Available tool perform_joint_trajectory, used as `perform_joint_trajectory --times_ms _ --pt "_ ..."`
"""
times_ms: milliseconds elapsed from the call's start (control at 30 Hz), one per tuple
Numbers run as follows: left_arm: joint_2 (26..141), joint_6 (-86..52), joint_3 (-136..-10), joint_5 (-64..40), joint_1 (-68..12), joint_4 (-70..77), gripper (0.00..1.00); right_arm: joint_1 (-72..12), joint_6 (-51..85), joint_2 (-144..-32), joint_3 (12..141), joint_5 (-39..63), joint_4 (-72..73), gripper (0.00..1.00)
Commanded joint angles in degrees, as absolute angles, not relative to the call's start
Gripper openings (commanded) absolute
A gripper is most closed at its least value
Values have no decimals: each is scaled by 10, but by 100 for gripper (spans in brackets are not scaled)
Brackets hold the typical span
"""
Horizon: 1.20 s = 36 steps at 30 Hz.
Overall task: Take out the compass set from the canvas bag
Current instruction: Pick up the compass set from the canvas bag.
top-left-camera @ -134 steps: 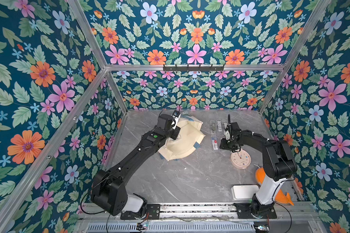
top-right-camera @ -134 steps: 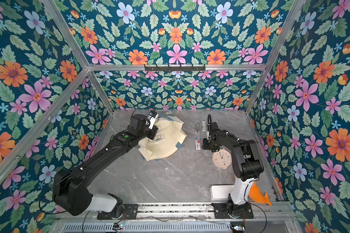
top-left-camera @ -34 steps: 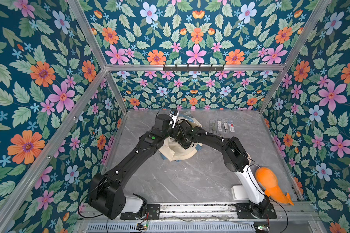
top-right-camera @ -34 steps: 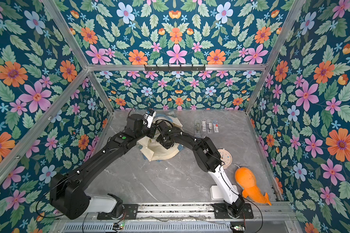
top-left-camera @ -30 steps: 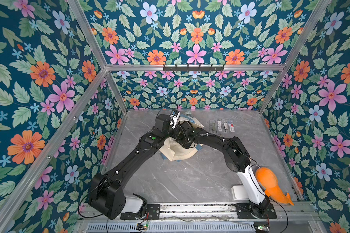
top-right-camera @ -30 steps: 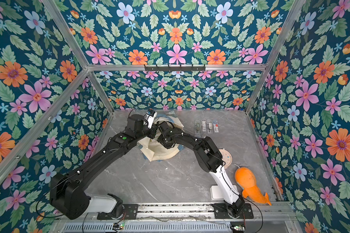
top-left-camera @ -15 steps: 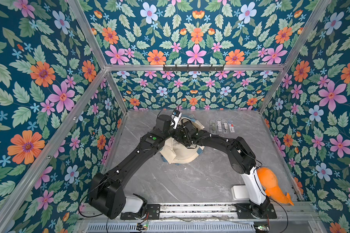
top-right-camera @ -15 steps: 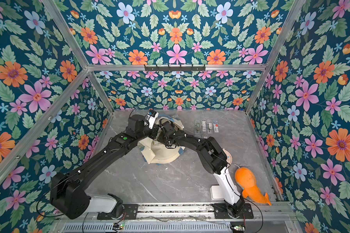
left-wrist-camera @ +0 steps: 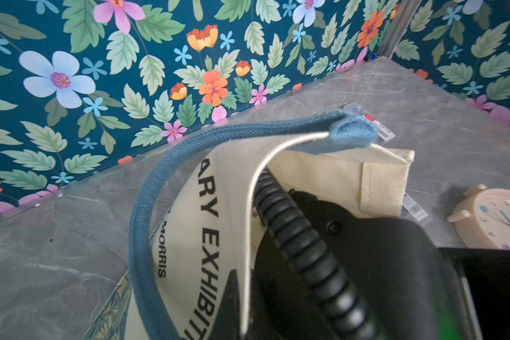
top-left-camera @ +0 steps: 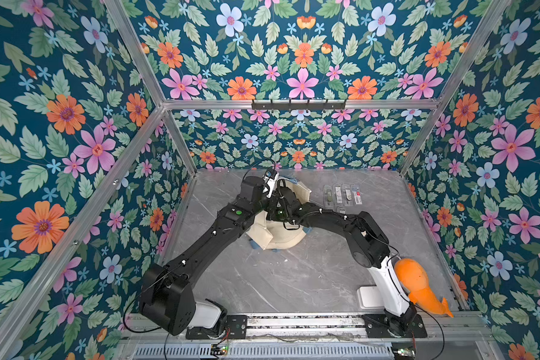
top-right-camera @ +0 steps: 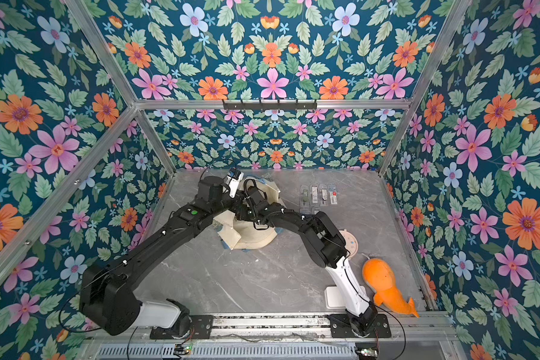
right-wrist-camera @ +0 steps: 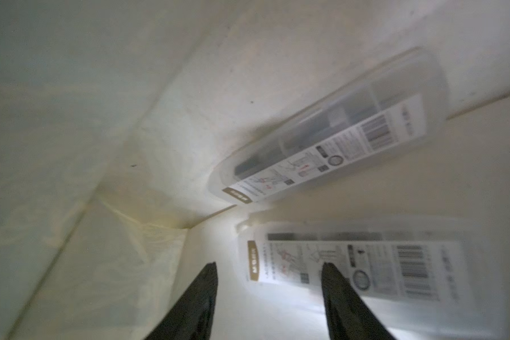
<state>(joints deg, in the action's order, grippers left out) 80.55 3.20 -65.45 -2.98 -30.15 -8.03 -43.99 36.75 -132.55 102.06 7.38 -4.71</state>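
The grey table (top-left-camera: 278, 280) is the biggest thing and fills the floor of the flowery box; two black arms reach over it from the front and meet near the back; the left arm (top-left-camera: 219, 230) slants up from the front left, and the right arm (top-left-camera: 356, 227) bends in from the front right. The canvas bag (top-left-camera: 281, 240) sits on the table under the spot where the arms meet, toward the back and a bit left of the middle, and both top views show it (top-right-camera: 250, 237); it is cream, with black letters, a blue strap (left-wrist-camera: 147, 206) and a green patterned bit (left-wrist-camera: 112, 312) low down. An orange whale toy (top-left-camera: 415, 280) lies at the front right, beside the right arm's base; a small cream clock (top-right-camera: 351, 241) lies flat near it, partly behind that arm. A row of clear packs (top-left-camera: 343, 194) lies on the table to the right of the bag, side by side. The left gripper (left-wrist-camera: 242, 294) is pinched tight on the bag's top edge and holds the mouth up; the right arm goes down into that mouth. Inside the bag (right-wrist-camera: 100, 117) lie two more clear packs with labels; the far compass set (right-wrist-camera: 330, 141) leans on the cloth, and the near compass set (right-wrist-camera: 365, 265) lies just beside it. The right gripper (right-wrist-camera: 268, 279) has its two black fingers (right-wrist-camera: 206, 294) spread apart and grips nothing; the end of the near compass set shows in the gap; I cannot tell if a finger touches it.
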Motion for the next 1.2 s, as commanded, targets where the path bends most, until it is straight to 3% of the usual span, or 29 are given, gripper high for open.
perform_joint_trajectory --times_ms 0,233,500,667,1000,1167 --pt "809 36 -655 -93 -306 -105 0 -449 289 -1345 1058 11 -101 61" --pt "812 37 -654 -92 -306 -106 0 -469 205 -1398 1144 -65 -216 72" --pt "807 43 -650 -79 -305 -109 0 -480 160 -1417 1189 -123 -317 79" --pt "807 46 -649 -73 -305 -111 0 -483 155 -1394 1170 -122 -345 78" --pt "806 62 -652 -72 -305 -117 0 -482 14 -1254 986 -29 -161 76" --pt "807 69 -655 -78 -304 -121 0 -482 -41 -1223 926 12 -46 80"
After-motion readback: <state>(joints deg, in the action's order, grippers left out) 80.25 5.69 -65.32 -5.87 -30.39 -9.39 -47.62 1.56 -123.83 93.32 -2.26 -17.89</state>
